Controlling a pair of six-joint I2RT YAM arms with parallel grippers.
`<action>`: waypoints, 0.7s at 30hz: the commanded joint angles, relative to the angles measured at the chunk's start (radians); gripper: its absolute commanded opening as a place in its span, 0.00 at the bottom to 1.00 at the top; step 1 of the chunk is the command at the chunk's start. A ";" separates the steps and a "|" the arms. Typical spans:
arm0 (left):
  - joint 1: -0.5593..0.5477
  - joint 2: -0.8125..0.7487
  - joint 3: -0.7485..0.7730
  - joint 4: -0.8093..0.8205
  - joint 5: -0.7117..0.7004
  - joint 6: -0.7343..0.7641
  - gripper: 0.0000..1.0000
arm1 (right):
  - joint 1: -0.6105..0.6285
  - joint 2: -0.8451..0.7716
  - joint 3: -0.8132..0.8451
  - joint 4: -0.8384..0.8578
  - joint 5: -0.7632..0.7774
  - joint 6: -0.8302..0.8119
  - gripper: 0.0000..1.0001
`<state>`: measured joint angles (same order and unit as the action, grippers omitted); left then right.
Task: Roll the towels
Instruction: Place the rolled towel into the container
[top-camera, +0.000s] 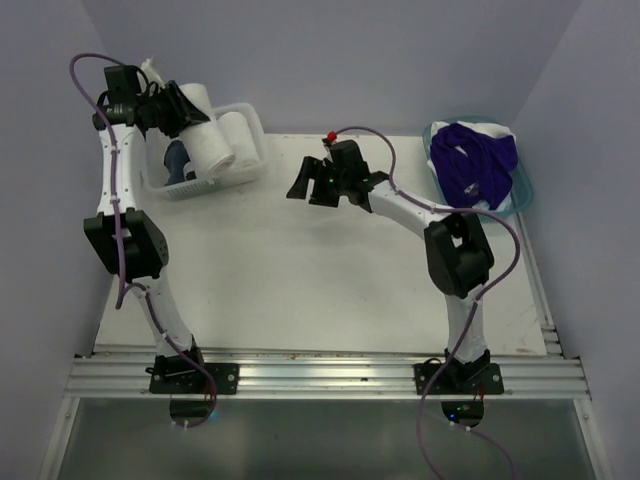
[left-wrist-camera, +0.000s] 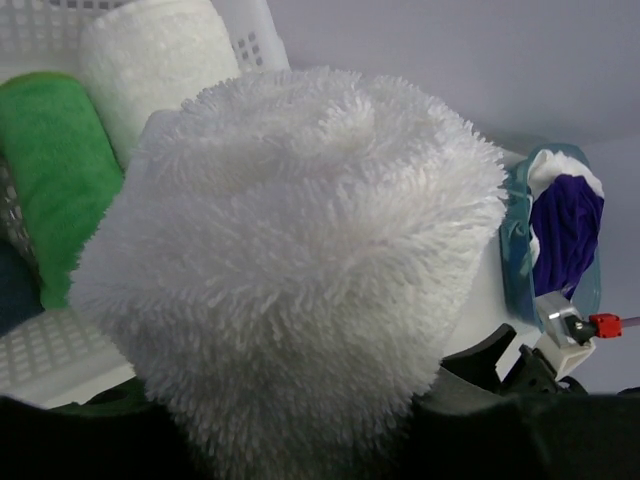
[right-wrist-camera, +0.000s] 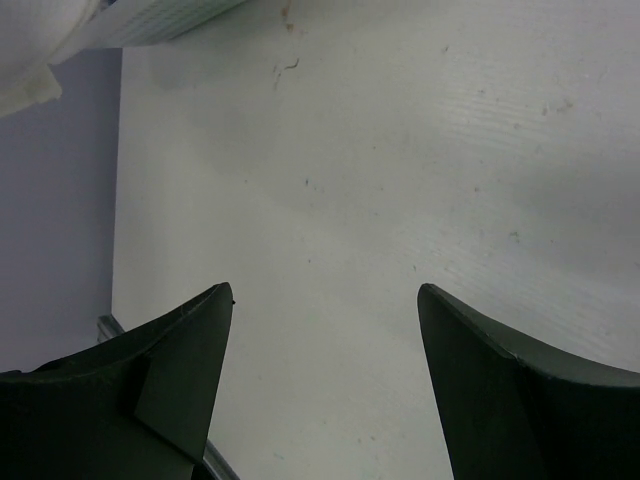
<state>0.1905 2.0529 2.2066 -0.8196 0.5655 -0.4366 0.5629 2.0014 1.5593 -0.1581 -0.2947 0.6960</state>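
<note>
Left gripper (top-camera: 192, 112) pinching a rolled white terry towel (left-wrist-camera: 300, 270) over the white lattice plastic basket (top-camera: 200, 188) at the far left
Inside the basket lie a second rolled white towel (left-wrist-camera: 150, 70), a bright green rolled towel (left-wrist-camera: 55, 170) and, partly hidden at the left, a dark navy towel (left-wrist-camera: 15, 290). The right gripper (right-wrist-camera: 325, 295) hangs over the middle of the white table (top-camera: 300, 290), its fingers spread wide, to the right of the basket and apart from it. At the far right a light blue plastic tub (top-camera: 527, 185) holds a loose deep purple towel (top-camera: 478, 160) draped over white cloth
</note>
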 joint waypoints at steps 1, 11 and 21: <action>0.038 0.064 0.082 0.091 0.102 -0.045 0.15 | 0.005 0.106 0.155 0.075 0.032 0.077 0.78; 0.043 0.046 0.039 0.154 0.137 -0.062 0.15 | 0.031 0.479 0.655 0.083 0.129 0.232 0.76; 0.052 0.021 0.027 0.135 0.169 -0.065 0.14 | 0.045 0.769 1.052 0.126 0.215 0.367 0.68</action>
<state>0.2337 2.1300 2.2063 -0.7406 0.6796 -0.4793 0.5980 2.7575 2.5607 -0.0814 -0.1467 1.0061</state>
